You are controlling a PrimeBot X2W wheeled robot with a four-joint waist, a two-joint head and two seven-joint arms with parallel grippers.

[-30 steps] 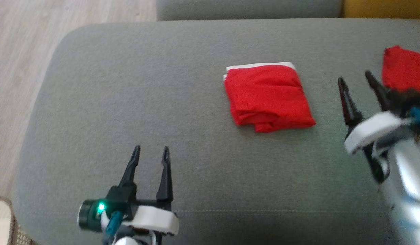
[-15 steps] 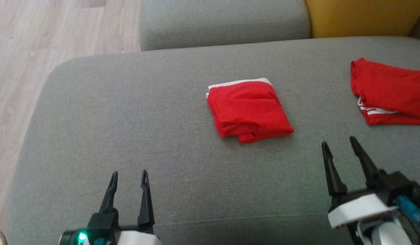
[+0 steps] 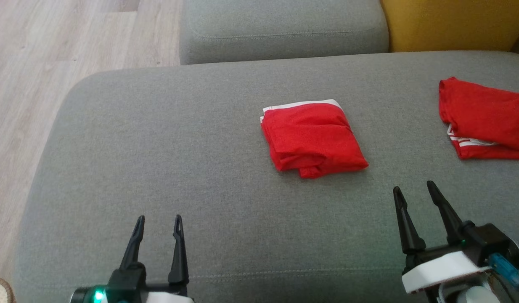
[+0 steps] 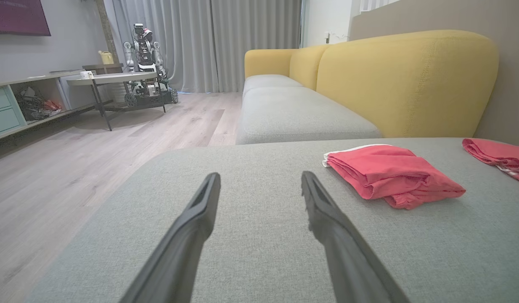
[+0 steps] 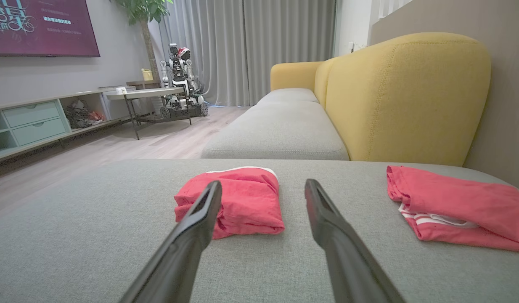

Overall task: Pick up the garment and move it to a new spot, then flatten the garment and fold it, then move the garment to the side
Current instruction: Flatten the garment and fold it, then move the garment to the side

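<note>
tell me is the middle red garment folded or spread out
Folded. The middle red garment is a compact square with stacked layers showing along its near edge.

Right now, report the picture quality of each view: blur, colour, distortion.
Head view: fairly sharp, even soft light, folded garment vivid red with a thin shadow at its near edge. Left wrist view: wide-angle stretch, left gripper looms large, garment paler, pinkish. Right wrist view: same stretch and pink cast, right gripper soft-edged near the bottom.

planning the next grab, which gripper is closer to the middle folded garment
Right. The right gripper is below and right of the folded garment in the head view; the left gripper is farther, low at its left.
</note>
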